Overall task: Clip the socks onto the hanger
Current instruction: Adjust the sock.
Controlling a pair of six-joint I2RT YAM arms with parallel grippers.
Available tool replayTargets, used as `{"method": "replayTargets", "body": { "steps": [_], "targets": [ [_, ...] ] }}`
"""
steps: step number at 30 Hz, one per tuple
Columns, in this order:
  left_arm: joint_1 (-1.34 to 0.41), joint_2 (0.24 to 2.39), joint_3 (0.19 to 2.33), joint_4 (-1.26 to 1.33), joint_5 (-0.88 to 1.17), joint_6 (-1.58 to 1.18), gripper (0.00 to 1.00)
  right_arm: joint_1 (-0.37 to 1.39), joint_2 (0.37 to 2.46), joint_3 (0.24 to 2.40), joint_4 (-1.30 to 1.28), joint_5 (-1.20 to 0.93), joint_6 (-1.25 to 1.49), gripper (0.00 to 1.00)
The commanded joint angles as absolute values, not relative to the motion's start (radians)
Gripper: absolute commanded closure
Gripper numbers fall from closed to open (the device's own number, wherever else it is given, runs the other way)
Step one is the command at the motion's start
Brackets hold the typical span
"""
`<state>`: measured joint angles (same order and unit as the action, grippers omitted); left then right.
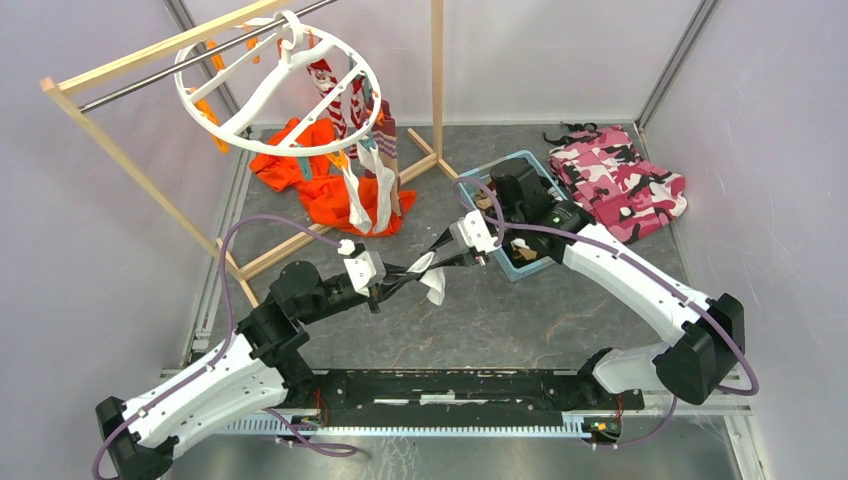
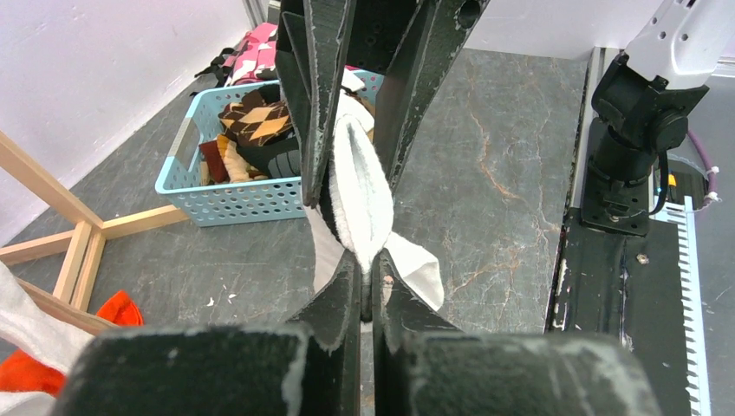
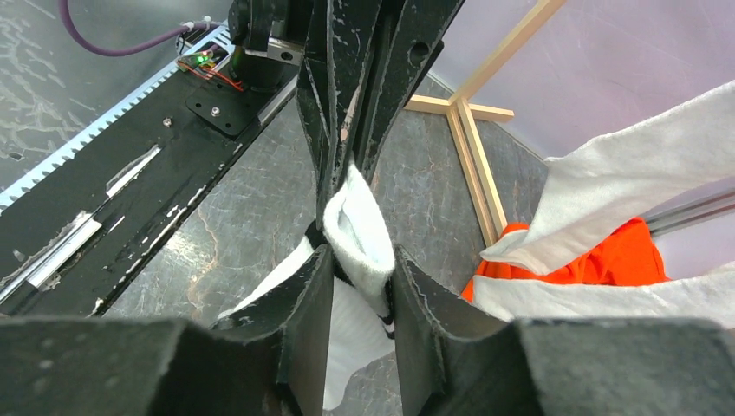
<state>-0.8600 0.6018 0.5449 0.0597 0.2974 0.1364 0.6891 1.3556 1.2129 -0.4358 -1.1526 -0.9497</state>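
- Wooden rack: far left of the blue basket; its top is cut off by the frame edge.
- Hanger: on the rack's bar, up-left of the basket. White socks and a red-and-white striped sock are clipped on it.
- Pink camouflage cloth: just right of the basket.
- Orange garment: left of the basket, partly behind the clipped socks.
- Basket: mostly hidden by the right arm from above; a brown argyle sock shows inside.
- White sock: in the air, near-left of the basket, between both grippers.
- Left gripper: fingers pressed together, pinching the white sock.
- Right gripper: fingers part-spread, touching both sides of the cuff; whether they squeeze it cannot be told.
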Motion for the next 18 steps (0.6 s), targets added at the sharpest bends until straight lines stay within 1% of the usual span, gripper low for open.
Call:
{"method": "replayTargets", "body": {
  "steps": [1,3,6,7,8,10,11,12,13,14,15,18],
  "targets": [
    [-0.862,0.605,0.572,0.089,0.311,0.153,0.98,0.687,1.322,1.253,-0.445,-1.195,-0.926,0.66],
    [-0.862,0.607,0.572,0.092,0.310,0.152,0.98,0.687,1.320,1.253,-0.448,-1.197,-0.925,0.73],
    [-0.862,0.604,0.573,0.092,0.298,0.147,0.96,0.688,1.318,1.255,-0.451,-1.203,-0.914,0.87],
    [-0.862,0.601,0.573,0.091,0.287,0.141,0.95,0.690,1.316,1.255,-0.451,-1.201,-0.904,0.91],
    [-0.862,0.597,0.572,0.088,0.272,0.130,0.90,0.692,1.314,1.253,-0.446,-1.191,-0.890,0.96],
    [-0.862,0.578,0.568,0.089,0.218,0.081,0.71,0.694,1.311,1.252,-0.429,-1.161,-0.827,1.00],
    [-0.862,0.564,0.565,0.091,0.186,0.043,0.62,0.695,1.309,1.249,-0.424,-1.141,-0.803,1.00],
    [-0.862,0.543,0.561,0.087,0.134,-0.011,0.46,0.694,1.307,1.246,-0.419,-1.120,-0.767,1.00],
    [-0.862,0.521,0.560,0.074,0.072,-0.075,0.26,0.695,1.303,1.242,-0.411,-1.093,-0.733,1.00],
    [-0.862,0.498,0.565,0.051,0.016,-0.125,0.09,0.695,1.301,1.235,-0.402,-1.071,-0.695,1.00],
    [-0.862,0.472,0.568,0.017,-0.035,-0.163,0.01,0.694,1.297,1.222,-0.382,-1.048,-0.653,1.00],
    [-0.862,0.407,0.586,-0.063,-0.164,-0.269,0.00,0.695,1.279,1.180,-0.309,-0.987,-0.546,1.00]
  ]
}}
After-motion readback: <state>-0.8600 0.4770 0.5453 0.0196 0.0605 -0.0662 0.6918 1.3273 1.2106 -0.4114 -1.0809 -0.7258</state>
